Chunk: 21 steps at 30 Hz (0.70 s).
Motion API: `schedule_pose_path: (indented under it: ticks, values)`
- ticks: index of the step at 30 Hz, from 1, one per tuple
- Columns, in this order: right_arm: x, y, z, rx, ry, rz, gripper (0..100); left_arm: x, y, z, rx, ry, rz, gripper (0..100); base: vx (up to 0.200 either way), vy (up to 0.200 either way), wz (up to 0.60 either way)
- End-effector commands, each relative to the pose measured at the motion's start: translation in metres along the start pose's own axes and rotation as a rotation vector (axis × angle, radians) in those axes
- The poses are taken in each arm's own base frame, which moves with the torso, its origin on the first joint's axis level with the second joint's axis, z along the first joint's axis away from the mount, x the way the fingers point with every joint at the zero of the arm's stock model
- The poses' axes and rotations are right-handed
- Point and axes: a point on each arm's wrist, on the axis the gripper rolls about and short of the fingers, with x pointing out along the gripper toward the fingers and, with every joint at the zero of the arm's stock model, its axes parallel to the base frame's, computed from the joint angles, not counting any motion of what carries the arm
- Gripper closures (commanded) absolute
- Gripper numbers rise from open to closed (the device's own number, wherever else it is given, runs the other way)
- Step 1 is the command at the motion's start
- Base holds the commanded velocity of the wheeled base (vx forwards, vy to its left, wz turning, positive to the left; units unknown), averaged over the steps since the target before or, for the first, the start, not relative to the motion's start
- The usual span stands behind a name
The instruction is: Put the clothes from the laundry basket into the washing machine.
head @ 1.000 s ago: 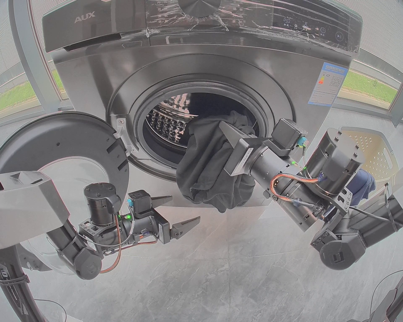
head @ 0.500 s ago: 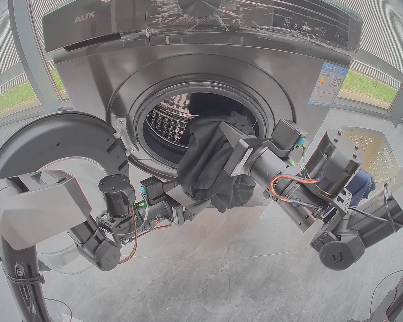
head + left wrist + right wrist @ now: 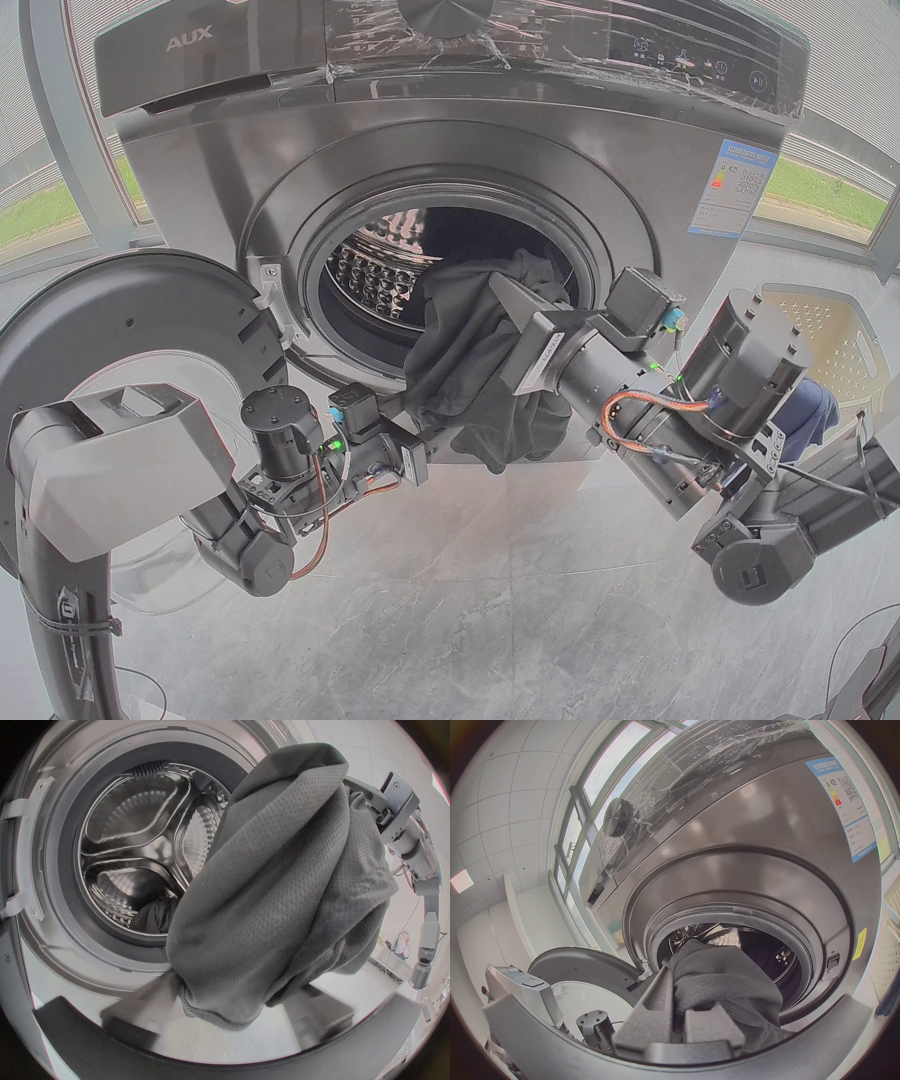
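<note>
shows dark grey mesh garment (image 3: 469,375) hanging at the round mouth of the silver front-loading washing machine (image 3: 600,178), upper part inside, clenched in right claw (image 3: 499,286); left claw (image 3: 234,996) closing, fingers either side of the dangling hem.

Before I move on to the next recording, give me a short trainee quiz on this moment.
1. True or false: the washing machine's door stands open.
2. The left end effector sits: A inside the drum; B at the hanging lower end of the dark garment; C in the basket.
3. Which end effector grips that garment?
Key: 1 true; 2 B; 3 the right end effector.
</note>
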Motion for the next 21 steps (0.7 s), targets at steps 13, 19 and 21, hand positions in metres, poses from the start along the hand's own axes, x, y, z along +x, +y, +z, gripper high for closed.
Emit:
schedule_pose_path:
  ticks: [13, 19, 21]
  values:
    - [-0.002, -0.011, -0.007, -0.012, 0.027, -0.030, 100, -0.035, -0.041, 0.020, 0.002, -0.009, -0.046, 100, 0.000, 0.000, 0.00]
    - [-0.015, -0.016, -0.028, -0.031, 0.117, -0.041, 100, -0.088, -0.069, 0.052, -0.002, -0.008, -0.100, 100, 0.000, 0.000, 0.00]
    - [-0.021, -0.016, -0.038, -0.034, 0.164, -0.035, 100, -0.108, -0.076, 0.060, -0.004, -0.010, -0.117, 100, 0.000, 0.000, 0.00]
